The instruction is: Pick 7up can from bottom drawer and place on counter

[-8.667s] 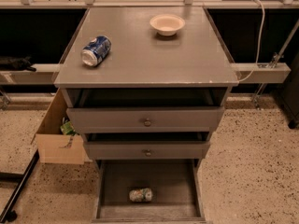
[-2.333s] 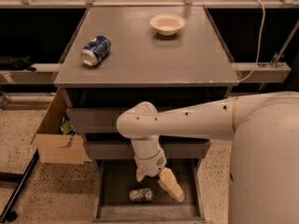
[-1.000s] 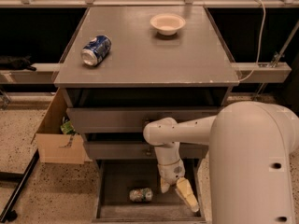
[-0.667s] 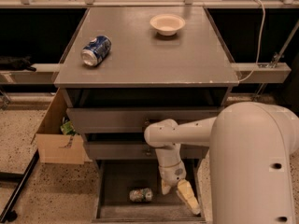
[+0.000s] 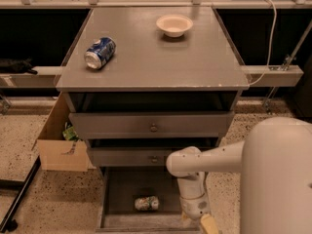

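Observation:
The 7up can (image 5: 146,203), silvery with green marks, lies on its side on the floor of the open bottom drawer (image 5: 121,189). My gripper (image 5: 208,224) is low at the drawer's front right corner, to the right of the can and apart from it, partly cut off by the picture's lower edge. My white arm (image 5: 194,182) reaches down in front of the drawers. The grey counter (image 5: 156,57) is the cabinet's top.
A blue and white can (image 5: 100,52) lies on the counter's left side and a pale bowl (image 5: 174,25) stands at its back. Two shallower drawers with round knobs (image 5: 153,127) stand slightly open. An open cardboard box (image 5: 58,143) sits on the floor at left.
My arm came in over the bottom drawer, then swung right. In the last second the gripper has dropped lower and further right, away from the can, which has not moved.

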Controlling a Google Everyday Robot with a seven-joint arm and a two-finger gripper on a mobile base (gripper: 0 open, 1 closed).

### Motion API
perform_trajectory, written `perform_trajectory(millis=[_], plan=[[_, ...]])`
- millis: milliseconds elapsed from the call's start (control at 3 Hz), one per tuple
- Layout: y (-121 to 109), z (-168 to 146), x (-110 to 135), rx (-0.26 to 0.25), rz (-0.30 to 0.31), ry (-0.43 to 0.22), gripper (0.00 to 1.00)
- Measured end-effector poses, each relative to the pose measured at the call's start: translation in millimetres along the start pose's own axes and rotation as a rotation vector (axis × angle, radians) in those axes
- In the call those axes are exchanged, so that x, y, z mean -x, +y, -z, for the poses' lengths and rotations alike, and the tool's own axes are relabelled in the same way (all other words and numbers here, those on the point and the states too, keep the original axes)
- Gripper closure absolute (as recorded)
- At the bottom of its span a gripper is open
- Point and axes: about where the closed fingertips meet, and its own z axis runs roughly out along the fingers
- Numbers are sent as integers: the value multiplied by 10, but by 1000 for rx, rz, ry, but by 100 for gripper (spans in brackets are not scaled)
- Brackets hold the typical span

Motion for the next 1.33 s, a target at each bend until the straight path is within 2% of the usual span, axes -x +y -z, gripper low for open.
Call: perform_trajectory(millis=[333, 667, 1000, 1333], plan=[[248, -680, 101, 92, 76, -84, 0], [268, -787, 124, 113, 91, -97, 0], [276, -637, 165, 37, 115, -97, 0], [254, -480, 212, -161, 194, -140, 0]])
